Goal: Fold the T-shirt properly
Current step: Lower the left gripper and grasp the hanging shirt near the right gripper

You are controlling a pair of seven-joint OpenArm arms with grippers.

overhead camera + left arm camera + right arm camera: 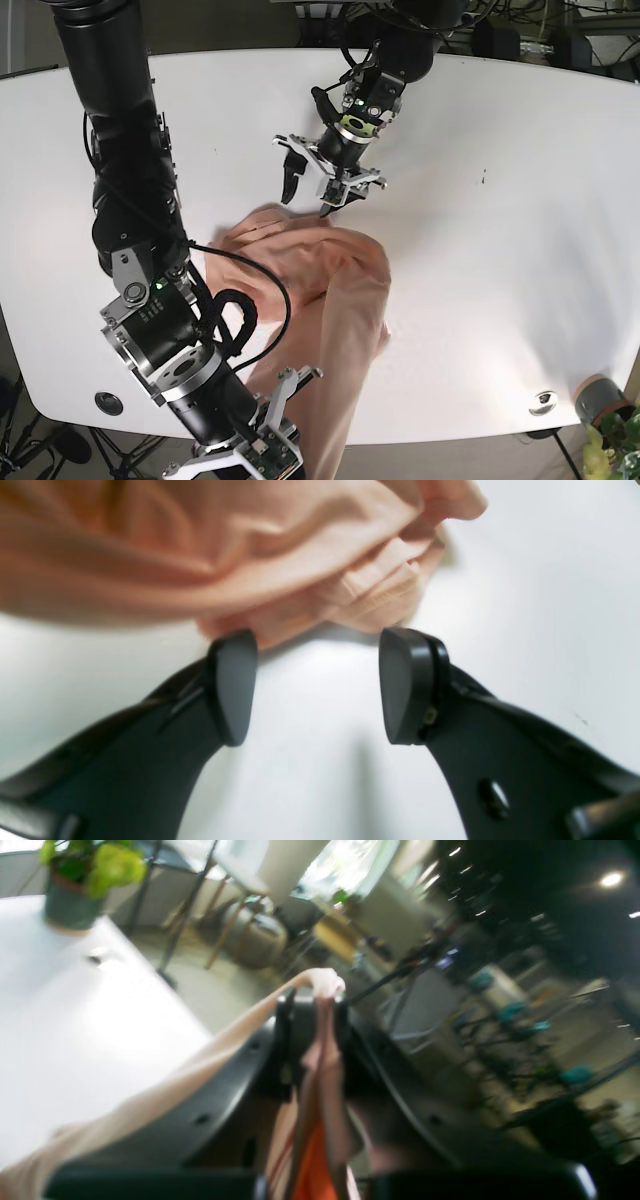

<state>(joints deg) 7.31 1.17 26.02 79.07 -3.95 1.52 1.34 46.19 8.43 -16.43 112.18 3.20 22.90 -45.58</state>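
On the white table [480, 120], your right gripper [315, 995] pinched the crumpled peach T-shirt [330, 290]; your left gripper [317, 685] gaped beside its collar.

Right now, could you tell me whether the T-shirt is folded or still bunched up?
Bunched, not folded: the T-shirt lies crumpled on the table, one end pinched in the right gripper and lifted high above it.

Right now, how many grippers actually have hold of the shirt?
1. The right gripper is shut on the shirt high above the table. The left gripper is open at the shirt's far edge, gripping nothing.
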